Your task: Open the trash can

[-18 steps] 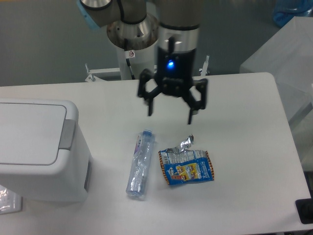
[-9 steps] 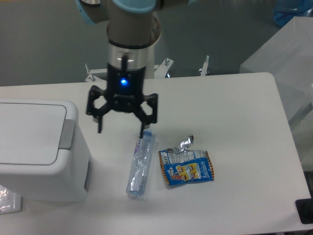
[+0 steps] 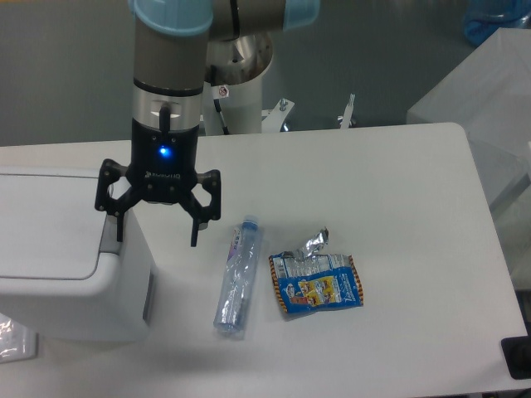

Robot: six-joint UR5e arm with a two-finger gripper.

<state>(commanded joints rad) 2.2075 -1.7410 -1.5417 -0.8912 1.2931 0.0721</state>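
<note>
The trash can (image 3: 62, 274) is a large white boxy bin at the left edge of the table, its flat lid down. A grey push tab (image 3: 108, 240) sits on the lid's right side. My gripper (image 3: 157, 236) hangs open over the bin's right edge, fingers pointing down. Its left finger (image 3: 120, 228) is above the tab and its right finger (image 3: 194, 235) is past the bin's side, over the table. Nothing is between the fingers.
A crushed clear plastic bottle (image 3: 236, 278) lies on the table just right of the gripper. A blue snack wrapper (image 3: 317, 282) lies beside the bottle. A clear plastic scrap (image 3: 15, 340) sits at the bin's lower left. The table's right edge is far off.
The gripper has travelled left across the table, from above the wrapper and bottle to the trash can's right edge, staying open. The bottle, wrapper and bin have not moved.
</note>
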